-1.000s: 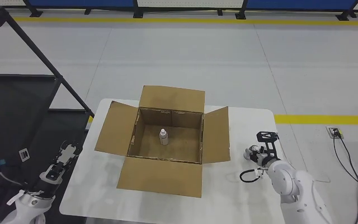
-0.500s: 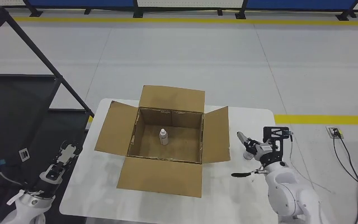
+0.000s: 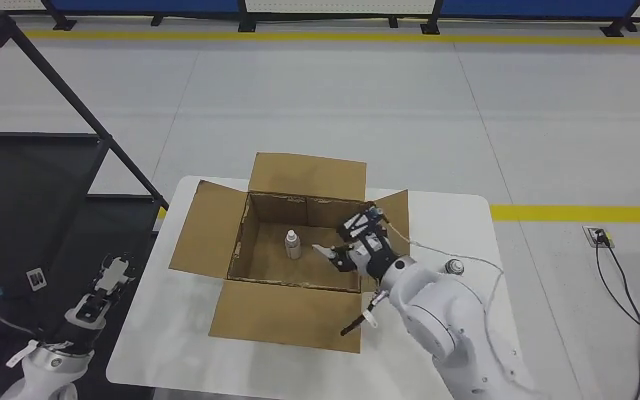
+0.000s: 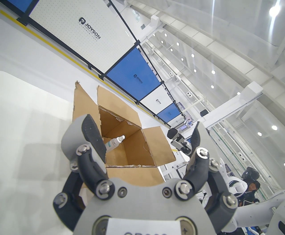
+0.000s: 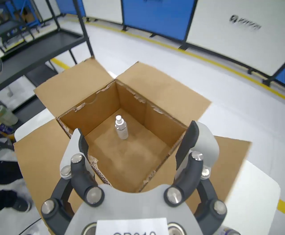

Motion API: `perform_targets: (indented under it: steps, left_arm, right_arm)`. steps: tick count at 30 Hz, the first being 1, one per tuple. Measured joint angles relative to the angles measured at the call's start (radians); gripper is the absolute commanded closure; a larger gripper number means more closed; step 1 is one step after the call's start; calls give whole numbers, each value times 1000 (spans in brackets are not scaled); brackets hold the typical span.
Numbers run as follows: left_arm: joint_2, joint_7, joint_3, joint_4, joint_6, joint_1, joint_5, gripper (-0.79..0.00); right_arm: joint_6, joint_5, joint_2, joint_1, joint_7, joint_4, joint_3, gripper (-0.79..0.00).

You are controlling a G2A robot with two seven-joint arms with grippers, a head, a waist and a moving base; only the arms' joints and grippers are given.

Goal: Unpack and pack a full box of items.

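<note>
1. My right gripper (image 5: 136, 133) (image 3: 340, 254): fingers spread wide, nothing held; it hangs above the right side of the box opening, pointing left across it
2. My left gripper (image 4: 142, 125) (image 3: 115, 270): also wide open and empty; low, just off the table's left edge, aimed toward the box
3. Box (image 5: 98, 115) (image 3: 290, 315) (image 4: 133, 144): brown cardboard, standing on the table, all four flaps folded outward, rim edges torn
4. Bottle (image 5: 121, 130) (image 3: 292, 243) (image 4: 113, 142): small, clear, white cap; upright on the box floor, left of centre and nearer the back wall, touching no wall, well apart from my right fingers
5. Table (image 3: 170, 330) (image 5: 256, 184) (image 4: 33, 124): white top, rounded corners
6. Small round grey thing (image 3: 455, 266): on the table right of the box, beside my right arm; what it is I cannot tell
7. Rack (image 3: 60, 190) (image 5: 44, 46): black, beyond the table's left side
8. Yellow line (image 3: 560, 212): on the floor to the right
9. Panels (image 5: 155, 17): blue and white, farthest back
</note>
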Motion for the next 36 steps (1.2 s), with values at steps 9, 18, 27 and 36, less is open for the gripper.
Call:
perform_targets:
  steps: [9, 18, 27, 36]
  left_arm:
    - [5, 20, -25, 17, 31, -3, -19, -785]
    - [5, 19, -25, 17, 31, -3, -19, -785]
    - [5, 19, -25, 17, 31, -3, -19, -785]
    - [5, 19, -25, 17, 31, -3, -19, -785]
  right_arm:
    - [-59, 272, -141, 431, 56, 630, -311, -785]
    - [-111, 379, -287, 578, -51, 1050, -475, -785]
    - [-87, 384, -377, 617, -183, 1260, -518, -551]
    - [-113, 386, -428, 638, -213, 1371, -525, -37]
